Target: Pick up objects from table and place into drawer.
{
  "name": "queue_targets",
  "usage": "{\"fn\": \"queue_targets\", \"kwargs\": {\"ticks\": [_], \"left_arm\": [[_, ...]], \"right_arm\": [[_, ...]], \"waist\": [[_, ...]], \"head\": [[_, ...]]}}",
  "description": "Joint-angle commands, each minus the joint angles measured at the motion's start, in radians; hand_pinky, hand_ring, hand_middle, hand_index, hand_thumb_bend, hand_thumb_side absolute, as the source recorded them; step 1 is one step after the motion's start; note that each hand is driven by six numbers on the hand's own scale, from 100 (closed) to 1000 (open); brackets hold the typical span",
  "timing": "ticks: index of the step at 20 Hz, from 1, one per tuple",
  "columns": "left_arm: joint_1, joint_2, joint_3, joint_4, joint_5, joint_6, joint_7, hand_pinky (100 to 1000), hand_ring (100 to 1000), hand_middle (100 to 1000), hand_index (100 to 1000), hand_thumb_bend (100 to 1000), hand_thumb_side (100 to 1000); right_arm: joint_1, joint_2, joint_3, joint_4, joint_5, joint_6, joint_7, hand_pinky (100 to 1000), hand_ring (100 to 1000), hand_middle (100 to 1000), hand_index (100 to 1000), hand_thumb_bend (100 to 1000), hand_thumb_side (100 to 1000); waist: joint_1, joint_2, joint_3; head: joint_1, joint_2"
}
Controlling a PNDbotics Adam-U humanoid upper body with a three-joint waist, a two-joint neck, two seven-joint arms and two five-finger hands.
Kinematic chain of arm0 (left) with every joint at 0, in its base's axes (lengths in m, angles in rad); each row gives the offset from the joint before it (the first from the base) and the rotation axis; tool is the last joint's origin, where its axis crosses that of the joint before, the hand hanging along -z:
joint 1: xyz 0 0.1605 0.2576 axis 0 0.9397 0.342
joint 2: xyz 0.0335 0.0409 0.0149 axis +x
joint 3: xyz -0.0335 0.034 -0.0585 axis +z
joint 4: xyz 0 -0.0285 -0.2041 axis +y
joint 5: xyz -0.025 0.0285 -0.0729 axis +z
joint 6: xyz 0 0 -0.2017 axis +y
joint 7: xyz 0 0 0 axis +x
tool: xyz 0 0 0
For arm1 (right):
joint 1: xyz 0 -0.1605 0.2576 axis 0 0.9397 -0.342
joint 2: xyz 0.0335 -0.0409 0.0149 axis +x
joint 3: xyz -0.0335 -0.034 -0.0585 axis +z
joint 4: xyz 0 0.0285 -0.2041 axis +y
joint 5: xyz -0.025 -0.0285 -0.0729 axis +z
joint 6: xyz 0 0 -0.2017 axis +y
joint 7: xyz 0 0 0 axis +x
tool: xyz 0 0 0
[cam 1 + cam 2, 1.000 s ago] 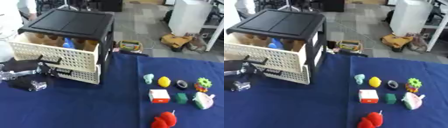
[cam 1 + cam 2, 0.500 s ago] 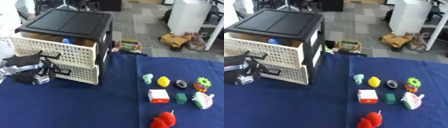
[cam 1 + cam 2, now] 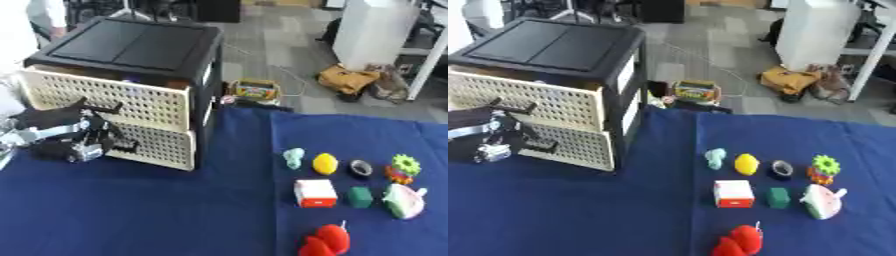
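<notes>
I see the drawer unit (image 3: 131,95) at about ten o'clock on the blue table (image 3: 175,210), black on top with two cream perforated drawers; the top drawer (image 3: 114,97) looks almost flush with the frame, and the lower drawer (image 3: 162,145) sits shut below it. My left hand (image 3: 66,135) is at nine o'clock, right against the drawer fronts with its fingers spread and reaching toward them; I cannot tell whether they hook any handle or hold anything. The objects lie well apart from the unit, around three to five o'clock: a pale teal piece (image 3: 294,157), a yellow lemon (image 3: 325,163) just beside it, a dark ring (image 3: 360,168), a green gear shape (image 3: 404,165) on something orange, a red and white box (image 3: 315,193), a green block (image 3: 360,196), a pink and white wedge (image 3: 402,201), and a red fruit (image 3: 328,240) nearest me at five o'clock. Beyond the table at twelve o'clock a small colourful box (image 3: 254,91) rests on the floor.
</notes>
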Motion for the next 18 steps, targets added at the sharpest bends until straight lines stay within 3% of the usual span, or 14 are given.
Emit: {"fn": "queue_targets", "kwargs": {"ticks": [1,9,13,18], "left_arm": [[-0.029,0.015,0.018,-0.001,0.016,-0.351,-0.352,289,414,463,826,100,1000],[-0.028,0.011,0.012,0.006,0.013,-0.351,-0.352,292,422,466,831,100,1000],[0.003,0.036,-0.022,-0.058,-0.015,-0.351,-0.352,300,444,477,825,100,1000],[0.082,0.071,-0.038,-0.178,0.039,-0.351,-0.352,309,429,475,819,100,1000]], "right_arm": [[-0.016,-0.014,-0.014,-0.016,-0.006,0.004,0.002,636,654,452,755,100,794],[-0.017,-0.007,-0.015,-0.016,-0.01,0.006,0.004,636,654,452,753,100,795],[-0.015,-0.008,-0.017,-0.016,-0.009,0.006,0.004,636,654,452,753,100,795],[-0.009,-0.011,-0.019,-0.016,-0.008,0.005,0.0,636,655,453,752,100,795]], "waist": [[0.006,-0.016,-0.004],[0.009,-0.015,-0.008],[0.012,-0.018,-0.008],[0.016,-0.022,-0.001]], "head": [[0.001,-0.016],[0.001,-0.017],[-0.006,-0.013],[-0.038,-0.006]]}}
